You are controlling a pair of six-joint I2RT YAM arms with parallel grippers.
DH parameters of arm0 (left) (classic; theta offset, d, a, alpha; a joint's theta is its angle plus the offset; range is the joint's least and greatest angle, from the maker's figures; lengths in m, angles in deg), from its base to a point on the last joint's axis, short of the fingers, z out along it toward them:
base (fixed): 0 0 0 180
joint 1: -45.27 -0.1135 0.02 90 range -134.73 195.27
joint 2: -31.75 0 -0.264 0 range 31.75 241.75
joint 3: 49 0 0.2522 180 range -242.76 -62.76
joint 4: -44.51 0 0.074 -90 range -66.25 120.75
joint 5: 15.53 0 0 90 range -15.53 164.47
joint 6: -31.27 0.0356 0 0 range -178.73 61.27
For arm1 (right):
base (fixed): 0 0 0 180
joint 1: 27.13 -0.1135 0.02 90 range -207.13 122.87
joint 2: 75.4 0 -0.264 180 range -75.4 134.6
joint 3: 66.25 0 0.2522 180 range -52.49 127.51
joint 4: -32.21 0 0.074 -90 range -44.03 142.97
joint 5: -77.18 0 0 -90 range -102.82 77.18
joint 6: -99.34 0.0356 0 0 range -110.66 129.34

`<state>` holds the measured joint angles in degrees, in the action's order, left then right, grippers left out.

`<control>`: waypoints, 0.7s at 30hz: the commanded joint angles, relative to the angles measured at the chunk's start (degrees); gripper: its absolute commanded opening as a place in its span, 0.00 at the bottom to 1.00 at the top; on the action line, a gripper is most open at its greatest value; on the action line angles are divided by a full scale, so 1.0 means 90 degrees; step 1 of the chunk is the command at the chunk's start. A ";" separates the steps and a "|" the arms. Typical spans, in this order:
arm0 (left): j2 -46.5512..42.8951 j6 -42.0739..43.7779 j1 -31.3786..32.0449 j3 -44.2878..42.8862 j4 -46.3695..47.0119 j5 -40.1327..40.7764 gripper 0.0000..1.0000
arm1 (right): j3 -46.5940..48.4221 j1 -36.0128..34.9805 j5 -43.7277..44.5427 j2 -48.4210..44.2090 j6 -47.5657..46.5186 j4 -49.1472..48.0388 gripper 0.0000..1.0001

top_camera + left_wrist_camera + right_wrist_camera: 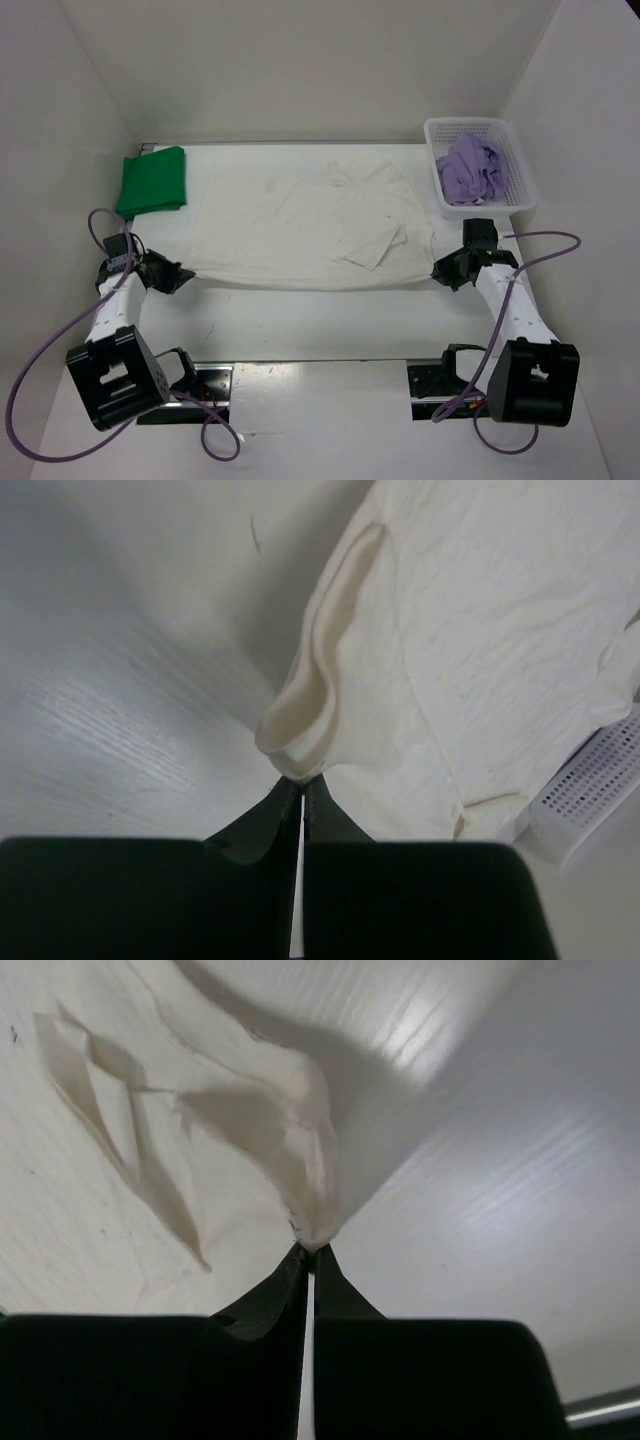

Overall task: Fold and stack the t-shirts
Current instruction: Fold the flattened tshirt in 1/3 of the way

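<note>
**Well, the cream shirt is pinched at both near corners**

The wide cream cloth t-shirt (310, 225) lies spread across the middle of the white table (320, 325), with a small flap doubled over near its right side. The left gripper (180, 277) is clamped on its near-left corner and the right gripper (440, 268) on its near-right corner. In each wrist view the black fingers are pressed together on a little bunch of cloth (it puckers up just past the tips). A bright green t-shirt (153, 180), folded, sits at the far left, just beside the cream one. A crumpled lavender t-shirt (472, 170) fills the white perforated plastic basket (468, 123) at the far right.
</note>
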<state>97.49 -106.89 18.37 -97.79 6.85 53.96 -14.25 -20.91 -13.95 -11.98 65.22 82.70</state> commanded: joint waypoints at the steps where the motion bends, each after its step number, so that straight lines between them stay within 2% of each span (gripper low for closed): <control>1: -0.0223 0.0068 -0.0059 -0.0005 -0.0926 -0.0231 0.02 | 0.0604 -0.0202 0.0056 -0.0511 -0.0046 0.1171 0.00; 2: -0.0224 0.0010 -0.0059 -0.0005 -0.1015 -0.0231 0.02 | 0.0837 -0.0203 0.0182 -0.0513 -0.0046 0.1308 0.00; 4: -0.0312 0.0010 -0.0059 -0.0063 -0.1317 -0.0134 0.12 | 0.1024 -0.0203 0.0484 -0.0669 -0.0104 0.1718 0.01; 5: -0.0312 0.0010 -0.0059 -0.0063 -0.1319 -0.0133 0.22 | 0.1092 -0.0203 0.0486 -0.0669 -0.0182 0.1787 0.06; 6: -0.0312 0.0010 -0.0059 -0.0141 -0.1387 0.0031 0.35 | 0.1180 -0.0203 0.0486 -0.0756 -0.0183 0.1788 0.21; 7: -0.0312 -0.0048 -0.0059 -0.0141 -0.1387 0.0033 0.61 | 0.1181 -0.0203 0.0573 -0.0757 -0.0251 0.1846 0.29; 8: -0.0312 -0.0049 -0.0059 -0.0344 -0.1387 0.0110 0.73 | 0.1345 -0.0203 0.0632 -0.0835 -0.0319 0.1847 0.36; 10: -0.0146 0.0106 -0.0059 -0.0725 -0.1494 0.0403 0.86 | 0.1464 -0.0203 0.0691 -0.0835 -0.0407 0.1847 0.53; 11: -0.0001 0.0165 -0.0059 -0.0950 -0.1495 0.0501 0.96 | 0.1532 -0.0203 0.0691 -0.0835 -0.0475 0.1750 0.55; 12: 0.0078 0.0224 0.0019 -0.1310 -0.1495 0.0647 1.00 | 0.1532 -0.0203 0.0633 -0.0835 -0.0476 0.1681 0.57; 16: 0.0332 0.0293 0.0136 -0.1762 -0.1145 0.0494 1.00 | 0.1815 -0.0203 0.0468 -0.0699 -0.0836 0.1157 0.58; 17: 0.0333 0.0428 0.0330 -0.1763 -0.0940 0.0347 1.00 | 0.1816 -0.0280 0.0264 -0.0534 -0.0934 0.1037 0.54; 18: 0.0391 0.0429 0.0458 -0.1656 -0.0358 0.0114 0.96 | 0.1816 -0.0358 0.0165 -0.0465 -0.0935 0.0881 0.45; 19: 0.0391 0.0352 0.0768 -0.1384 -0.0053 -0.0246 0.69 | 0.1642 -0.0552 -0.0039 -0.0387 -0.0993 0.0396 0.27; 21: 0.0236 0.0060 0.1179 -0.1177 0.0669 -0.0318 0.37 | 0.1455 -0.0680 -0.0701 -0.0036 -0.0994 -0.0055 0.08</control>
<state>100.13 -105.25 24.69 -110.73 3.83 55.75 -0.51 -24.74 -13.29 -15.37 58.23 90.96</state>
